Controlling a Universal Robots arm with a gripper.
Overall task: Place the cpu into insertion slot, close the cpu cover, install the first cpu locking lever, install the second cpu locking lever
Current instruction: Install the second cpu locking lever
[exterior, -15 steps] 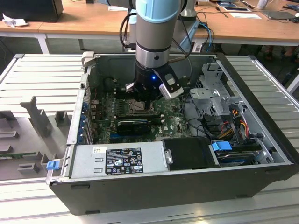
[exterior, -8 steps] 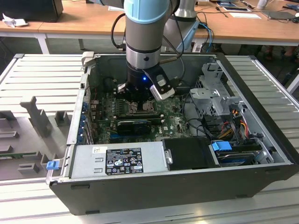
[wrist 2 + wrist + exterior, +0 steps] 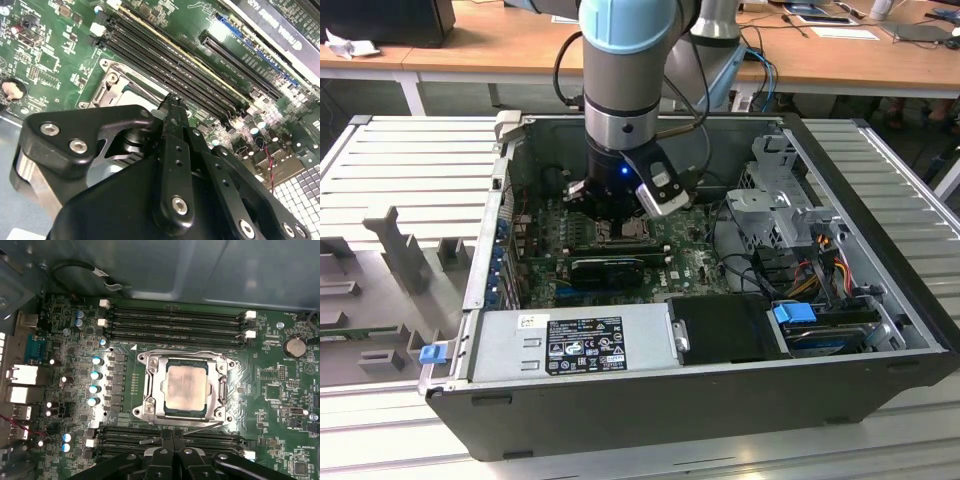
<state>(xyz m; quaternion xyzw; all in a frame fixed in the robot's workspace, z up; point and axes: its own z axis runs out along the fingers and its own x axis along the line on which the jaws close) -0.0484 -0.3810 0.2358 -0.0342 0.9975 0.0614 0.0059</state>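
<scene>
In the first wrist view the cpu [image 3: 186, 387] lies flat in the insertion slot [image 3: 141, 360], its pale metal face showing through the window of the cpu cover [image 3: 155, 388]. The cover lies down flat around the chip. One thin wire lever [image 3: 180, 352] runs along the slot's far side. Another lever [image 3: 187, 428] slants along the near side. My gripper [image 3: 173, 433] is shut with nothing between its fingers, its tip just beside that near lever. The second wrist view shows the shut fingertips [image 3: 172, 101] at the slot's metal frame [image 3: 112, 85]. In the exterior view the gripper [image 3: 620, 220] hangs low over the motherboard [image 3: 690, 262].
Long black memory slots [image 3: 175, 322] flank the socket on both sides. A row of capacitors [image 3: 95, 380] stands beside it. In the case sit an expansion card [image 3: 608, 268], a power supply [image 3: 575, 345], a drive cage [image 3: 785, 205] and loose cables [image 3: 820, 250]. The case walls [image 3: 490, 215] enclose the board.
</scene>
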